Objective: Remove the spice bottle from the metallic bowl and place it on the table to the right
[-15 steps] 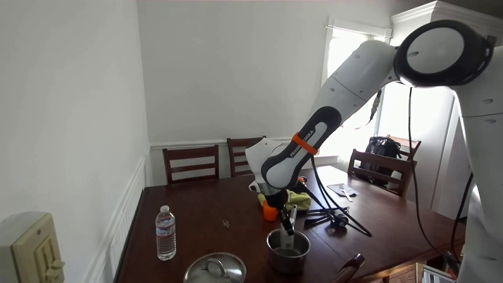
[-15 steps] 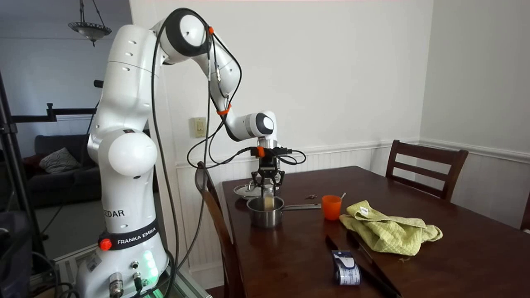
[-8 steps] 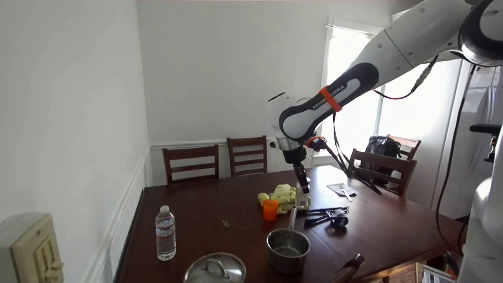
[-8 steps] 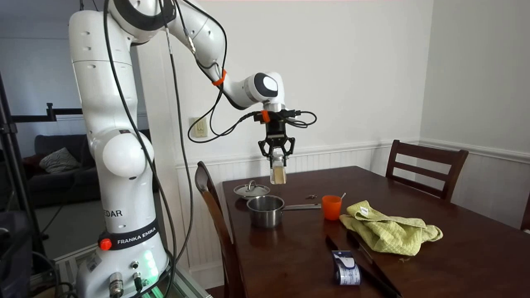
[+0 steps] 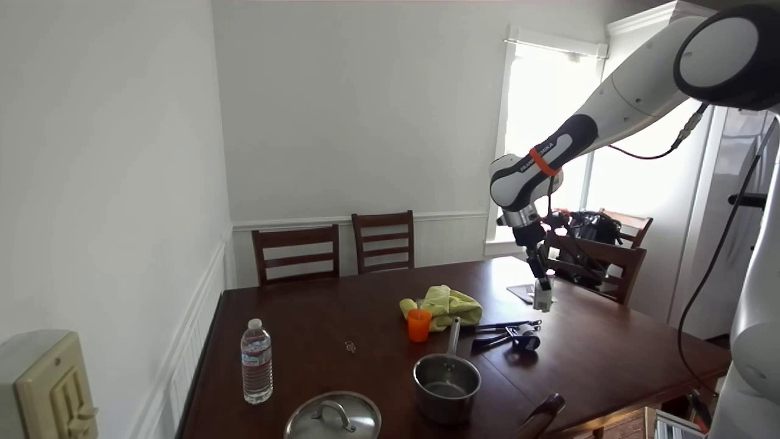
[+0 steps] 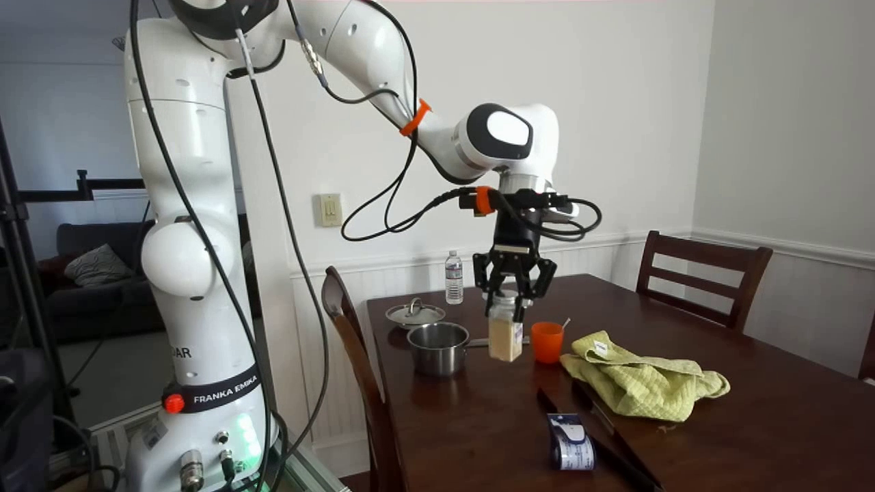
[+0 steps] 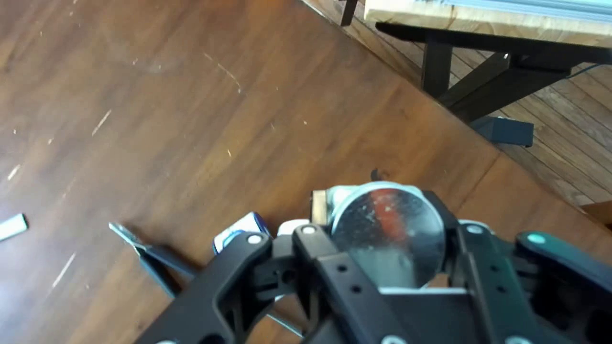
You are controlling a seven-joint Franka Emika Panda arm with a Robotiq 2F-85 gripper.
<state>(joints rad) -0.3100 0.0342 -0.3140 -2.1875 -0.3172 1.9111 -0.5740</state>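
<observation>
The spice bottle, a clear square jar with pale contents (image 6: 506,339), hangs upright in my gripper (image 6: 504,305), above the table (image 6: 472,427). It also shows in an exterior view (image 5: 542,300). In the wrist view its round shiny lid (image 7: 389,229) sits between the two fingers, which press on both sides. The metallic bowl is a steel saucepan with a long handle (image 6: 437,357); it stands on the table, and its inside looks empty in an exterior view (image 5: 446,390). My gripper is to the right of the pan in both exterior views.
An orange cup (image 6: 547,343), a yellow-green towel (image 6: 642,383), dark utensils with a blue-white label (image 6: 573,443), a pan lid (image 5: 335,417), a water bottle (image 5: 256,363) and a grey napkin (image 5: 519,292) lie around. A chair (image 6: 362,362) stands at the table's edge.
The gripper has lifted the spice bottle up out of the saucepan, then carried it to the right in both exterior views. The pan and other objects have not moved.
</observation>
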